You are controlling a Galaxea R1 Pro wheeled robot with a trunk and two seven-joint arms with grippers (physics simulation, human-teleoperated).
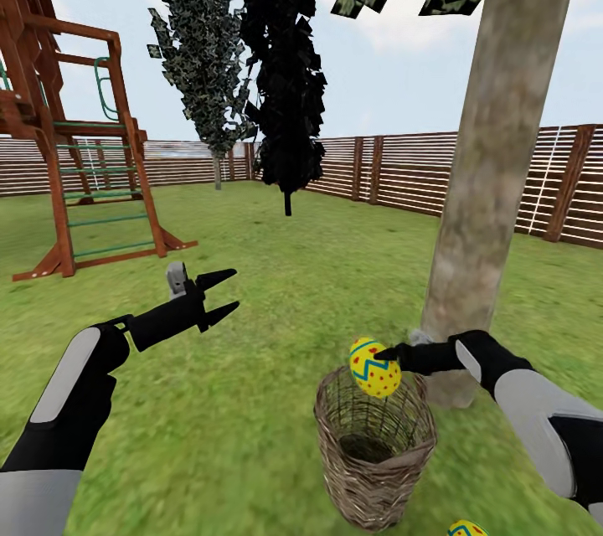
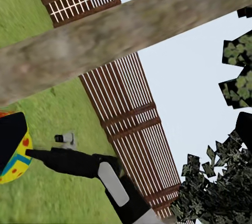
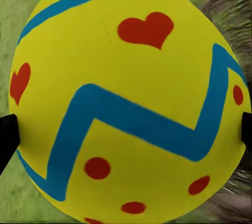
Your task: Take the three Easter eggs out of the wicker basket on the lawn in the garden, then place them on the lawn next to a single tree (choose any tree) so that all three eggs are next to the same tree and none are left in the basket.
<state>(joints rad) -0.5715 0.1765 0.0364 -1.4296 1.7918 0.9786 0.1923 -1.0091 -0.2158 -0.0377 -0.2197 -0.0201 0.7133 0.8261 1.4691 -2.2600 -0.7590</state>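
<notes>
Hovering over the lawn (image 1: 251, 402), my left gripper (image 1: 219, 295) has its jaws spread, empty; right of it my right gripper (image 1: 387, 354) clamps one Easter egg (image 1: 373, 368) above the wicker basket (image 1: 374, 445), beside the tree (image 1: 490, 159); another egg (image 1: 466, 528) lies on the grass

A wooden play frame (image 1: 75, 151) stood at the left, a slatted fence (image 1: 394, 172) ran behind, and two dark, perhaps leafy, trees (image 1: 285, 84) rose between.
</notes>
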